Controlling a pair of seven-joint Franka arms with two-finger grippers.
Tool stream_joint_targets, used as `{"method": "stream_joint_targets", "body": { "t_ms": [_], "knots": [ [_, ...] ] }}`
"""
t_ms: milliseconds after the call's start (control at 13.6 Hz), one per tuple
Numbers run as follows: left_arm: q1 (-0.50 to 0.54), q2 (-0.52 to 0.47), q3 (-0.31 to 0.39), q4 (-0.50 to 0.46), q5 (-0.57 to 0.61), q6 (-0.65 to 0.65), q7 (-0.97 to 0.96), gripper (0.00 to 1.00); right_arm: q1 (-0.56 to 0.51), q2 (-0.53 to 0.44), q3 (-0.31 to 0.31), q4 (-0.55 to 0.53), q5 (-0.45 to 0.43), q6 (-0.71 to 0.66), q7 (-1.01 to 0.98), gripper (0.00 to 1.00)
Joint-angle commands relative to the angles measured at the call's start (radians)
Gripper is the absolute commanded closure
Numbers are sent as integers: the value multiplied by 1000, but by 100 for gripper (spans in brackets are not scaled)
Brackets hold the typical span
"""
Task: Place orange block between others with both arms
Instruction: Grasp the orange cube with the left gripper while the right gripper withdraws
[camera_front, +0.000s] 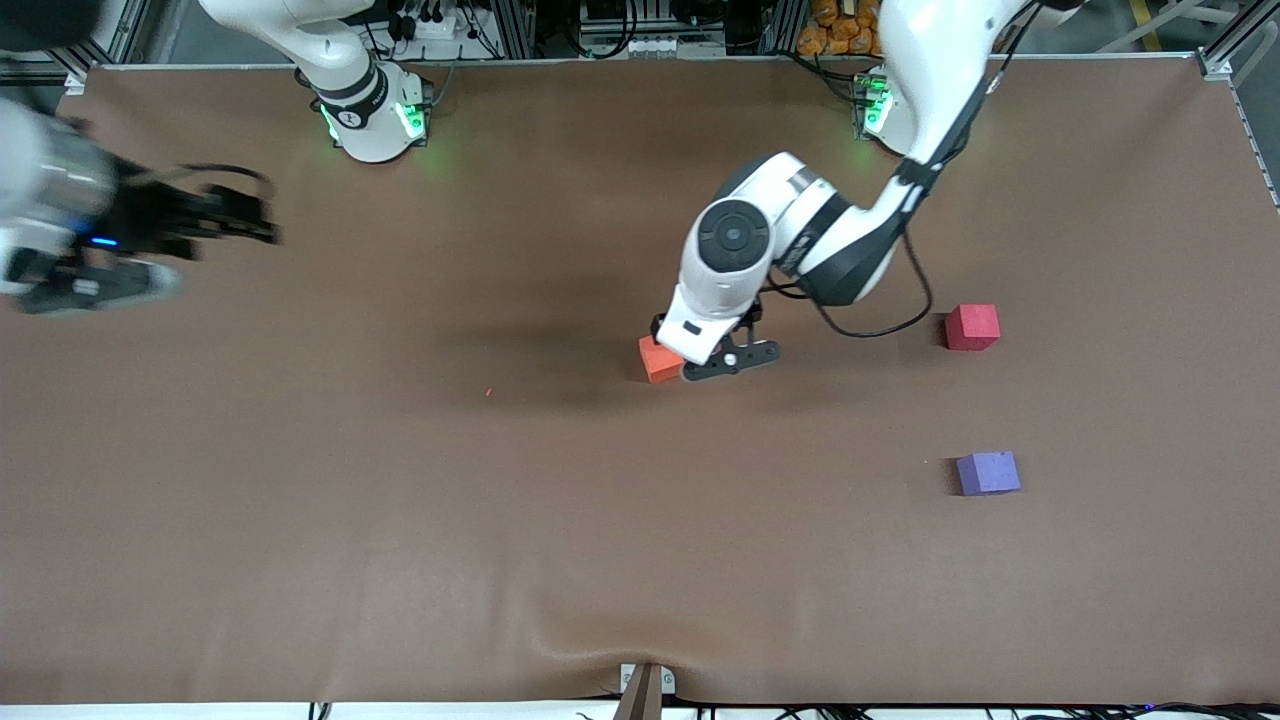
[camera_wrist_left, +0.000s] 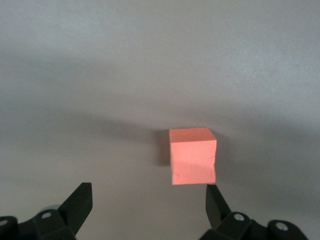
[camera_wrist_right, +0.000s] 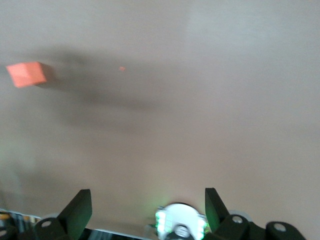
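The orange block (camera_front: 659, 359) (camera_wrist_left: 192, 155) sits on the brown table, near its middle. My left gripper (camera_front: 712, 364) (camera_wrist_left: 148, 201) hangs well above the table, open and holding nothing. The block lies below its fingertips (camera_wrist_left: 215, 200), nearer one than the other. The pinkish-red block (camera_front: 972, 327) and the purple block (camera_front: 988, 473) stand apart toward the left arm's end, the purple one nearer the front camera. My right gripper (camera_front: 255, 218) (camera_wrist_right: 148, 205) is up over the right arm's end of the table, open and empty. The right wrist view shows the orange block (camera_wrist_right: 27, 74) some way off.
The brown cloth-covered table (camera_front: 400, 500) stretches wide around the blocks. A tiny red speck (camera_front: 489, 392) lies on it. The green-lit arm bases (camera_front: 375, 120) (camera_front: 880, 105) stand along the table's edge farthest from the front camera. A bracket (camera_front: 645, 685) sits at the nearest edge.
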Motion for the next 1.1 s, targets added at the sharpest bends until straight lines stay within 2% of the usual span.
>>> {"method": "stream_joint_targets", "body": {
  "t_ms": [0, 147, 440, 660, 806, 1026],
  "knots": [
    [-36, 75, 11, 26, 30, 83, -67, 0, -71, -27, 31, -19, -117, -3, -70, 0],
    [-46, 114, 11, 26, 42, 142, -80, 0, -72, -43, 31, -19, -163, 6, -73, 0],
    [-52, 158, 13, 27, 71, 156, -81, 0, -80, -70, 34, -12, -165, 14, -74, 0],
    [-66, 185, 13, 40, 71, 159, -93, 0, -103, -70, 33, -18, -145, 13, -71, 0],
    [-83, 226, 13, 86, 71, 161, -132, 0, -105, -70, 25, -16, -140, 6, -71, 0],
    [-112, 264, 40, 124, 73, 162, -144, 0, -102, -84, -19, -13, -53, 0, -74, 0]
  ]
}}
